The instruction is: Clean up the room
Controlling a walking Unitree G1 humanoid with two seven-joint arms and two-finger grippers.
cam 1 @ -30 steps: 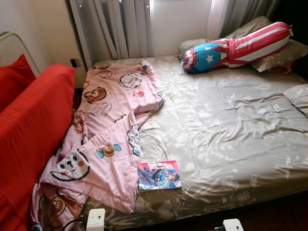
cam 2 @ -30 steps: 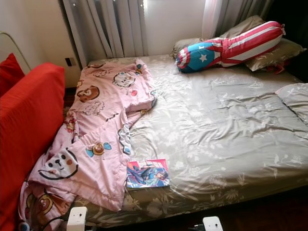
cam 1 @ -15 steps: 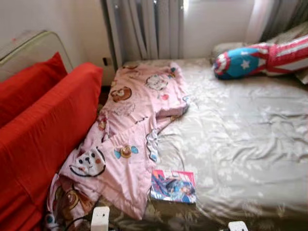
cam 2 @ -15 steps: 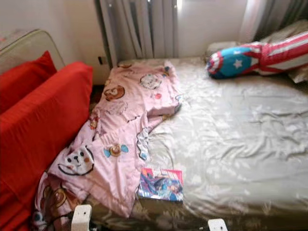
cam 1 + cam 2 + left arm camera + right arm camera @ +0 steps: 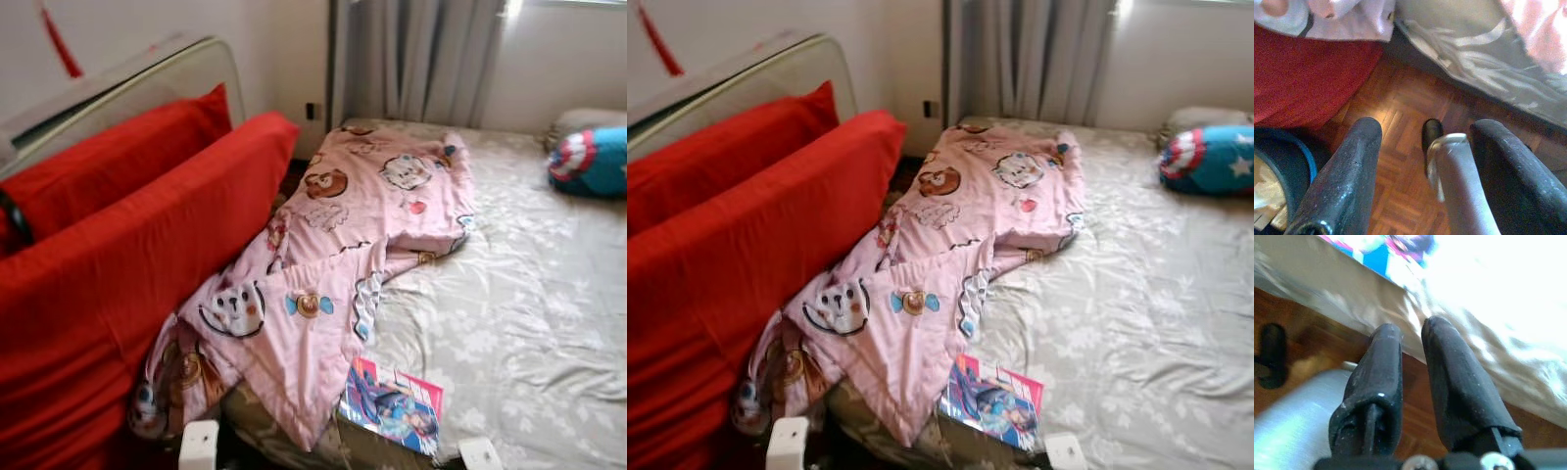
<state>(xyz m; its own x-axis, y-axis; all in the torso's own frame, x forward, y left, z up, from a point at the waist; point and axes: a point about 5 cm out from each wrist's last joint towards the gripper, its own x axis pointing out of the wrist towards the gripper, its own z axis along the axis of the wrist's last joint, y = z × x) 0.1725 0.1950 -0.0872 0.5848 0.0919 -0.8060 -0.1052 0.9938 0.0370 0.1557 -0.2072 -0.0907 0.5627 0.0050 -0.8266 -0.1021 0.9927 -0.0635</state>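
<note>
On the far left a red sofa (image 5: 118,255) ran alongside the bed (image 5: 549,323), its back cushions stacked against a pale frame. Next came the pink blanket (image 5: 343,255), printed with cartoon animals, lying rumpled along the bed's left side; its long axis ran from the curtains (image 5: 421,59) at the head down to the near corner, where the lower end spilled off the mattress into the gap beside the sofa. Just to the right of that hanging corner a comic book (image 5: 392,406) lay flat on the grey sheet, close to the near edge and slightly angled. Far off at the right a blue, star-marked bolster (image 5: 593,162) rested by the pillows.

Both arms hung low by the bed's near edge. The left gripper (image 5: 1425,176) pointed down at the wooden floor (image 5: 1396,127), its two black fingers (image 5: 1347,176) spread wide apart with nothing between them, the blanket's fallen end and the sofa's red cloth just ahead of it. The right gripper (image 5: 1413,382) had its fingers (image 5: 1376,382) drawn nearly together, holding nothing, aimed at the bed's edge with the comic book just above and beyond the tips.

By my reckoning nothing had been tidied yet. The book sat nearer the right arm, up and forward from its fingers, so that arm seemed the natural one to lift and reach; the blanket's dangling end lay closer to the left. Being thin and flat on soft bedding, the book would probably need a pinch at its near edge.
</note>
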